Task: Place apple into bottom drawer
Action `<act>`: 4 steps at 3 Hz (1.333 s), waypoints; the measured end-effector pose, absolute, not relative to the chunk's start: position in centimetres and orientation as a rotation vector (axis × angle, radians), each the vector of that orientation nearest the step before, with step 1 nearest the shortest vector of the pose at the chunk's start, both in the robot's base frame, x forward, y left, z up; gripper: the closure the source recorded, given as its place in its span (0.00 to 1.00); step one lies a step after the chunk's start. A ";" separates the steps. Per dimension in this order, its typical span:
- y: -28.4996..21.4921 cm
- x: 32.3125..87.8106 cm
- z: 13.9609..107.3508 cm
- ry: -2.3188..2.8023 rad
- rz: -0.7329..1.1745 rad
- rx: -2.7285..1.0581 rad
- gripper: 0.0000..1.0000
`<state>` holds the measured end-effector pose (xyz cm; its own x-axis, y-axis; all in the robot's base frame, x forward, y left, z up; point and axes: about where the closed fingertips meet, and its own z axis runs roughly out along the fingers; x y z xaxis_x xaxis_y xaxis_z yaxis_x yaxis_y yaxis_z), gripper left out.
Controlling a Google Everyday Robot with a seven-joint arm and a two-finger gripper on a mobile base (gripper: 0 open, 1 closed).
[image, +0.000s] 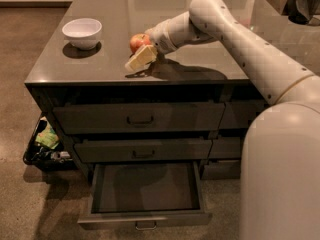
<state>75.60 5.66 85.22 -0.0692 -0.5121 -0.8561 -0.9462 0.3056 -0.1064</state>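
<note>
– Three drawers in the left stack: which one is open?
– Only the bottom drawer (145,217). It is pulled well out, its dark floor in view, with the small curved handle (145,227) on its front. The middle drawer (142,150) and the top drawer (140,118) above it are pushed in.
– Where is the apple (138,39)?
– Up at the counter (210,69), near its front edge, above the left stack. It sits at the open gripper (137,54). A shadow lies on the counter under the two, and the fruit rests on the top.
– Is the gripper really holding it?
– No, it is open at the apple. One pale finger (141,57) lies slantwise across the lower front of the fruit, its tip pointing down and to the left. The other finger is hidden behind the apple.
– And the arm (225,29)?
– White, reaching in from the right and across the counter to the gripper.
– Anything else about?
– A white bowl (82,32) stands on the far left of the counter, well apart from the apple. A dark bin (45,149) with something green in it sits on the floor, left of the drawers.
</note>
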 end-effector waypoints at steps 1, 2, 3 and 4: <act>7.5 76.6 84.1 1.682 0.657 -1.346 0.00; 7.6 76.6 84.1 1.680 0.658 -1.347 0.00; 7.6 76.6 84.1 1.680 0.658 -1.347 0.18; 7.6 76.6 84.1 1.680 0.658 -1.347 0.42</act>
<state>76.64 7.64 84.05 -0.0466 -0.5004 -0.8646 -0.9545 0.2775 -0.1092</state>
